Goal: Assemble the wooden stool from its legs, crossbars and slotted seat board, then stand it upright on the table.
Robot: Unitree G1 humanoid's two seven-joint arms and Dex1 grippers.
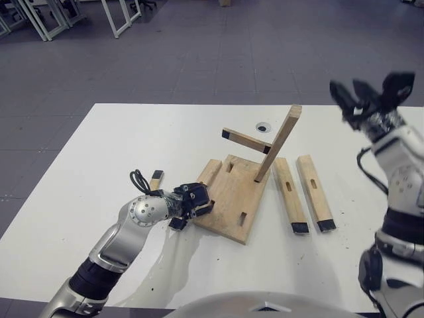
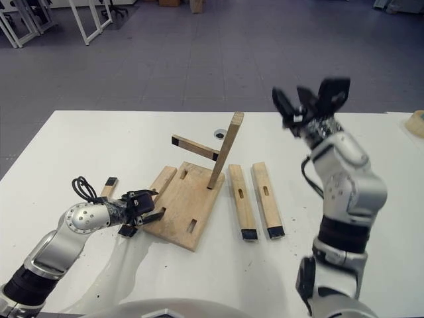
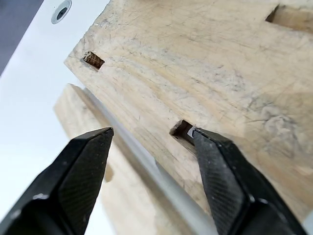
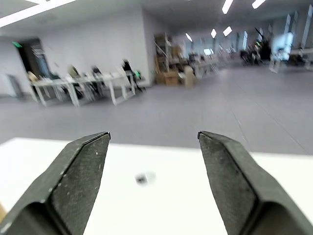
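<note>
Seat board (image 1: 232, 199) flat mid-tabletop (image 1: 132, 139), one leg (image 1: 278, 142) standing in slot. Left claw (image 1: 201, 204) open at board's left edge. Right claw (image 1: 371, 93) open, empty, raised. Board likely stiff, rough, grippy; pinch across thin edge.

White table (image 1: 119, 152) — seat board (image 1: 228, 202), two loose legs (image 1: 290, 197) beside it.

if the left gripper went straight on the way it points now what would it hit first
Probably the slotted seat board: the open left gripper straddles its edge, so that edge lies straight ahead. Depth is hard to judge.
</note>
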